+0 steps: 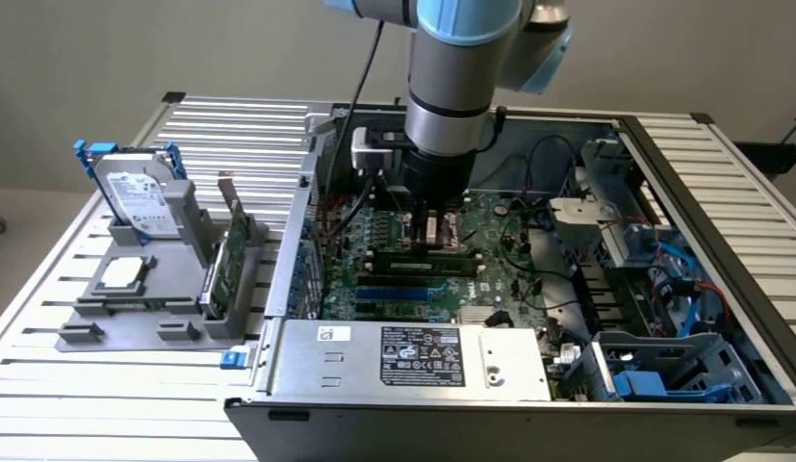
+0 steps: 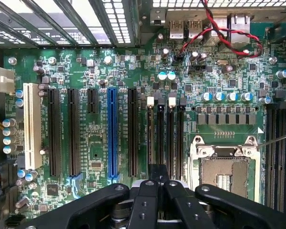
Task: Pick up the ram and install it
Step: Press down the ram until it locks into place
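Looking in at the exterior view first, and there's the ram (image 1: pixel 420 264), standing up on its long edge in the board (image 1: pixel 488 279), in what looks like its slot! It sits towards the left half of the case (image 1: pixel 359 412), well in from the near edge, beyond the power supply (image 1: pixel 372 361). Its long axis runs left to right, roughly parallel to that near edge; which end counts as the front, I can't tell. The fingers (image 1: pixel 431 236) are down right beside it, clenched, with nothing I can make out between them.

Handling, then: light, I'd judge, a stiff, thin blade with smooth faces that could slip in a loose pinch, and fragile about its chips and contacts. The place to take it would be the upper edge, mid-length, squarely across both flat faces, with no twisting.

Over to the wrist view: the ram appears edge-on as a thin line, its length parallel to the blue slot (image 2: pixel 112 133), a white latch (image 2: pixel 150 101) at one end. The fingers are pressed together near the other end; whether they touch the ram, I can't say.
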`<state>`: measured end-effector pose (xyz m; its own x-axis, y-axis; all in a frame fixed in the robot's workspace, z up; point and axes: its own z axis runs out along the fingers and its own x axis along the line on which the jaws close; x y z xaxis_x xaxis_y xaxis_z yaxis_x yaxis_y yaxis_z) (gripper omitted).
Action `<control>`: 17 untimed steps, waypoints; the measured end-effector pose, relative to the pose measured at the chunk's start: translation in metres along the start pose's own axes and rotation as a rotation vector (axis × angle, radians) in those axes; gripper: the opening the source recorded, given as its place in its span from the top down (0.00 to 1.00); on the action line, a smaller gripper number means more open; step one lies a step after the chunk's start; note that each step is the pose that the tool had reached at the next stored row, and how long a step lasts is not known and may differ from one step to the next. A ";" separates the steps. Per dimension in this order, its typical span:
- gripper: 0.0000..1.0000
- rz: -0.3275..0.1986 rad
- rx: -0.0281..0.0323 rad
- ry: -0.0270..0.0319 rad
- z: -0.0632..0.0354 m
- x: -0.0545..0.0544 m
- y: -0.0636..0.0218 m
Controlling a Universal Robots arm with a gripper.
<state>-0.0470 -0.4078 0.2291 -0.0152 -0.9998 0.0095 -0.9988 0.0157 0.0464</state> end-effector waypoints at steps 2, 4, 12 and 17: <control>0.89 0.000 -0.0003 0.0009 0.0015 0.000 0.0002; 0.89 0.000 0.0002 -0.0002 0.0038 0.000 0.0001; 0.89 0.000 0.0005 -0.0035 -0.0005 -0.001 0.0002; 0.89 0.000 -0.0027 -0.0012 -0.0200 0.001 -0.0016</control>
<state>-0.0445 -0.4087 0.2490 -0.0152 -0.9998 0.0084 -0.9987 0.0156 0.0490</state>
